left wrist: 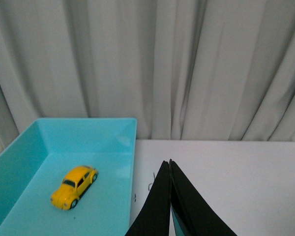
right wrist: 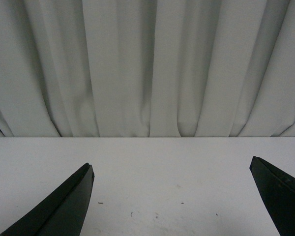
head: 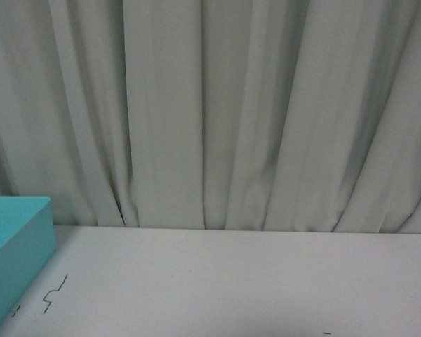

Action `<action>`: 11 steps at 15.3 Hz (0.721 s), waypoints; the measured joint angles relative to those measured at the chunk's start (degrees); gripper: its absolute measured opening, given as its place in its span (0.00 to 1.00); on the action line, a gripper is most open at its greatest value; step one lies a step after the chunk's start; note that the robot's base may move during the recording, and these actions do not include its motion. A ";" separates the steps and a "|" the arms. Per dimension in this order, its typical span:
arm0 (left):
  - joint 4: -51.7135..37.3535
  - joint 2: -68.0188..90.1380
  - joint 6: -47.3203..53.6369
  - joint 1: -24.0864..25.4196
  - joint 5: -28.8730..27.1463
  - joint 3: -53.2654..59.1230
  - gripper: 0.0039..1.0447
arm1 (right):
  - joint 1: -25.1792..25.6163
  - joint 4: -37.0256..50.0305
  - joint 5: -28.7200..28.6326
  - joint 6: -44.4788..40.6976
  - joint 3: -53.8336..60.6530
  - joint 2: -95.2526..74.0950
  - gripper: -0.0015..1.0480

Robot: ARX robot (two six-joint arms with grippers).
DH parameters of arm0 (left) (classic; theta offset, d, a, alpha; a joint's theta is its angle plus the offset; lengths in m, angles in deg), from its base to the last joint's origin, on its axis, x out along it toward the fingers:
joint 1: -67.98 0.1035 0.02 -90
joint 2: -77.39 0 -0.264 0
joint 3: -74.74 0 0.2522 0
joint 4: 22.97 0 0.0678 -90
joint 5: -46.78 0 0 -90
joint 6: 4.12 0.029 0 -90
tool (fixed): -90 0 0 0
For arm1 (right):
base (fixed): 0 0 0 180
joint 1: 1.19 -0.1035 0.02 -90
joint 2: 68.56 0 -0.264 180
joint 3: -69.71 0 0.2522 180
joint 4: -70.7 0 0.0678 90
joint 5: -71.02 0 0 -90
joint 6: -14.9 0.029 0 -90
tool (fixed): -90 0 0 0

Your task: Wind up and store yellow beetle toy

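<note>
One white table [head: 252, 281], pale grey curtain [head: 217, 112] behind, teal tray [head: 14, 246] at left.

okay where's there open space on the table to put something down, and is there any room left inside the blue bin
The white table lies bare from the curtain forward, between the open right gripper fingers, apart from small dark specks. In the turquoise bin, the yellow beetle toy sits on the floor, with bare floor around it. The shut left gripper hovers beside the bin's wall.
</note>
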 joint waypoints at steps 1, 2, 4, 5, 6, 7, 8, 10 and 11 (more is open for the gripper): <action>0.46 -0.07 0.02 0.00 0.07 0.11 0.01 | 0.00 0.04 0.00 0.00 0.00 0.00 0.94; 0.87 0.00 0.00 0.00 0.11 0.31 0.01 | 0.00 0.00 0.02 0.00 0.00 0.00 0.94; 0.59 -0.07 -0.09 0.00 0.09 0.31 0.04 | 0.00 0.00 0.04 0.00 0.00 0.00 0.94; 0.59 -0.07 -0.09 0.00 0.11 0.31 0.14 | 0.00 0.02 0.02 0.00 0.00 0.00 0.94; 0.59 -0.07 -0.07 0.00 0.11 0.31 0.26 | 0.00 0.00 0.02 0.00 0.00 0.00 0.94; 0.59 -0.07 -0.09 0.00 0.11 0.31 0.38 | 0.00 0.00 0.04 0.00 0.00 0.00 0.94; 0.59 -0.07 -0.09 0.00 0.11 0.31 0.48 | 0.00 0.00 0.02 0.00 0.00 0.00 0.94; 0.59 -0.07 -0.09 0.00 0.11 0.31 0.73 | 0.00 0.00 0.04 0.00 0.00 0.00 0.94; 0.59 -0.07 -0.07 0.00 0.11 0.31 0.83 | 0.00 0.00 0.04 0.00 0.00 0.00 0.94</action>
